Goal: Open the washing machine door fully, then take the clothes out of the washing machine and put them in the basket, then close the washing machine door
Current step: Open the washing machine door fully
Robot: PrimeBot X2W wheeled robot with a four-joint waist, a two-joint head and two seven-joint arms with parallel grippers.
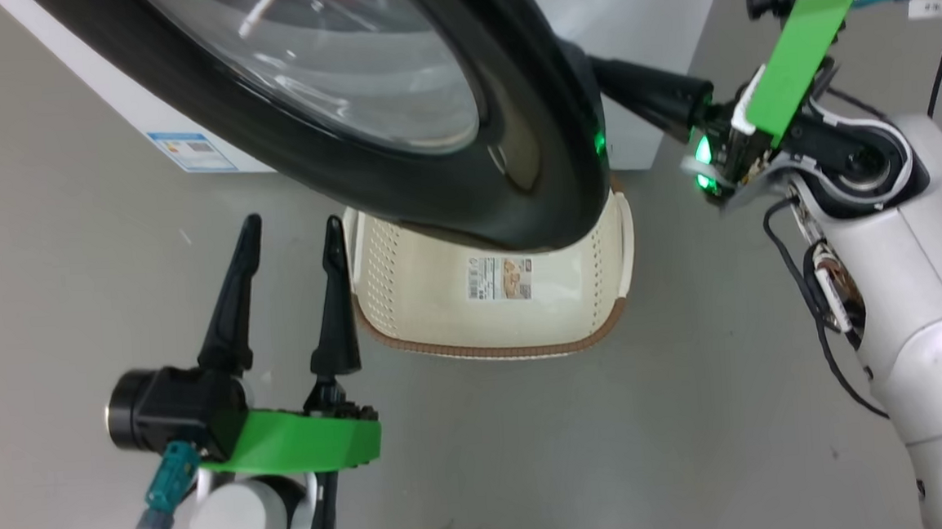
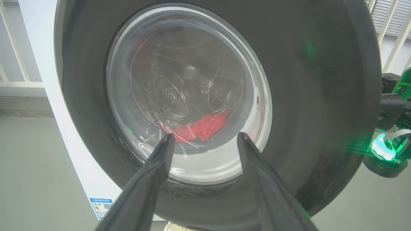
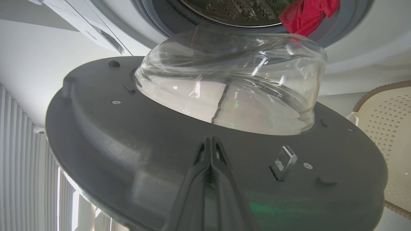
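Note:
The washing machine door [image 1: 450, 184] stands partly open, its glossy black ring and glass window [image 1: 328, 60] hanging over the basket [image 1: 484, 349]. My right gripper [image 3: 210, 141] is shut, with its tips pressed on the door's grey inner face [image 3: 128, 154] below the glass bowl. In the head view its fingers [image 1: 648, 90] reach behind the door's edge. My left gripper [image 1: 293, 226] stands open left of the basket, facing the door's outer face [image 2: 321, 96]. Red clothes [image 2: 205, 126] lie in the drum, and one piece [image 3: 305, 16] hangs at the opening.
The white washing machine [image 1: 643, 8] with its blue label [image 1: 190, 151] stands on grey floor [image 1: 613, 452]. The cream basket's wall [image 3: 385, 128] lies close under the door's right side. My right forearm [image 1: 914, 286] takes up the right of the head view.

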